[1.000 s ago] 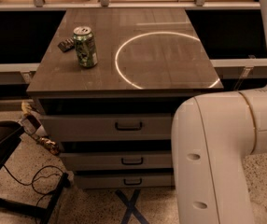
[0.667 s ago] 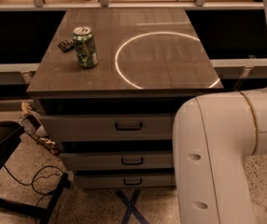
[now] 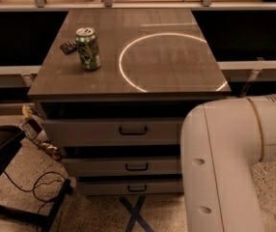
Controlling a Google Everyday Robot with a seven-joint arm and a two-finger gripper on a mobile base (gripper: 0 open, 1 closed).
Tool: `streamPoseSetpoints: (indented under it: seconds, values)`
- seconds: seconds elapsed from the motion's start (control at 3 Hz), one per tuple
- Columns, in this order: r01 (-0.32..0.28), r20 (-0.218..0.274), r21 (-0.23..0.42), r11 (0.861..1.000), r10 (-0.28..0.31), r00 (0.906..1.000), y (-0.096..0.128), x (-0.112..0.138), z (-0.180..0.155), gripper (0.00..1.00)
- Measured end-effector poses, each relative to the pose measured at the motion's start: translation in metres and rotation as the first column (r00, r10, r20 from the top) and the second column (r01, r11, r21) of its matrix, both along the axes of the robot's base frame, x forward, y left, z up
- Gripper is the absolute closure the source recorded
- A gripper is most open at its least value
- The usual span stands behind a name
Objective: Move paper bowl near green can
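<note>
The green can (image 3: pixel 88 49) stands upright on the left part of the brown tabletop (image 3: pixel 176 88), with whitish markings and a silver top. The paper bowl is not in view. My gripper is out of view. Only a large white arm link (image 3: pixel 234 163) shows at the lower right, in front of the cabinet.
A small dark flat object (image 3: pixel 68 46) lies just left of the can. A bright ring of reflected light (image 3: pixel 128 76) crosses the tabletop. Drawers (image 3: pixel 133 129) sit under the top. A dark stand (image 3: pixel 3 149) and a cable (image 3: pixel 36 187) are on the floor at left.
</note>
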State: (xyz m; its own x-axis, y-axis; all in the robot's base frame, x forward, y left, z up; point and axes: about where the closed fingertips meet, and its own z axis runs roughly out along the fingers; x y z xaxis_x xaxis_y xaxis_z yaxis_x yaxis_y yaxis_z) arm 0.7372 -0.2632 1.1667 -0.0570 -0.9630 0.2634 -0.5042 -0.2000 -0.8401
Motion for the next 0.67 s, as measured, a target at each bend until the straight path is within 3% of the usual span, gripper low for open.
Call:
streamPoseSetpoints:
  seconds: [0.67]
  values:
    - [-0.006,0.019,-0.011,1.000,0.006,0.9998,0.0001,-0.0006,0.0085,1.00]
